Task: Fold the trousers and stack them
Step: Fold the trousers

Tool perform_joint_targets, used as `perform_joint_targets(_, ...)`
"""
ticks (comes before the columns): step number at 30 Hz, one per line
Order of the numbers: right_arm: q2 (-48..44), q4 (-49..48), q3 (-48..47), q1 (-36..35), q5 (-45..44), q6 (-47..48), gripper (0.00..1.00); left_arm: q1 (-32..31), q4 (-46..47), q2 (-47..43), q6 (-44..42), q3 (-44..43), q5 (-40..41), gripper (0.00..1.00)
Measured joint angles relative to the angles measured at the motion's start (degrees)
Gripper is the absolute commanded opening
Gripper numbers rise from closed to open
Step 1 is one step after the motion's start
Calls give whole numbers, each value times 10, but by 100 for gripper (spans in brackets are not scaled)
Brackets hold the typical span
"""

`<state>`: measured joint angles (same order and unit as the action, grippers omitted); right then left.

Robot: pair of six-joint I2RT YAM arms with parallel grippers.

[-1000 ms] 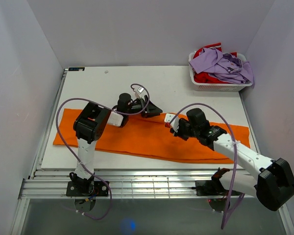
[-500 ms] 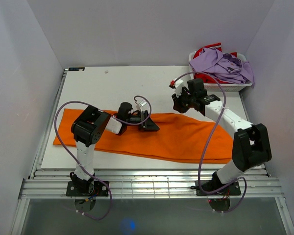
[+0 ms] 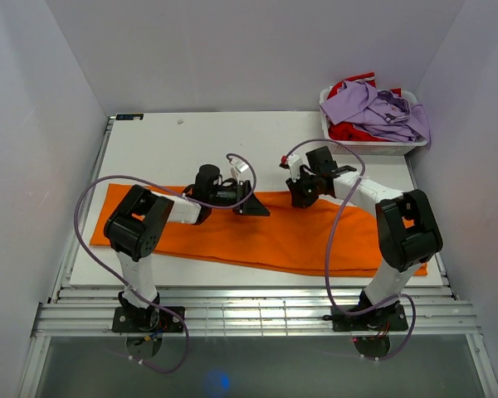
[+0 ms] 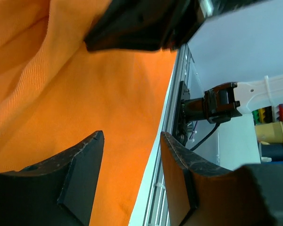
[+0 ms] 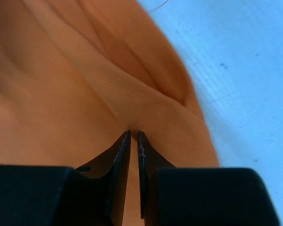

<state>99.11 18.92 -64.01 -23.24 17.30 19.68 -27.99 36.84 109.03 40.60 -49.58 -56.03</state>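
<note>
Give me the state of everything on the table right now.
Bright orange fleece trousers: lying flat at full length, not stacked.
Left pincer: open, above the trousers.
Right pincer: shut and empty, just above the trousers.
White plastic basket: heaped full.
Lilac shirt: crumpled, on top in the basket.
Red garment: crumpled, under the shirt.

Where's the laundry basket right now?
In the top view, the basket sits at the far right corner of the table, beyond the right gripper and the trousers.
</note>
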Motion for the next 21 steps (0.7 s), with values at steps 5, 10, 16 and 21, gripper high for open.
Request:
perform_joint_targets(5, -33, 8, 54, -13, 24, 19, 13, 25, -47, -12, -30, -36, 13, 68)
perform_joint_targets(10, -70, 7, 93, -25, 47, 33, 12, 42, -103, -8, -69, -121, 56, 69)
perform_joint_targets(16, -84, 7, 110, -30, 61, 34, 14, 39, -131, 42, -96, -204, 107, 70)
perform_joint_targets(21, -124, 5, 108, -29, 50, 18, 18, 37, -164, 102, -98, -234, 115, 64)
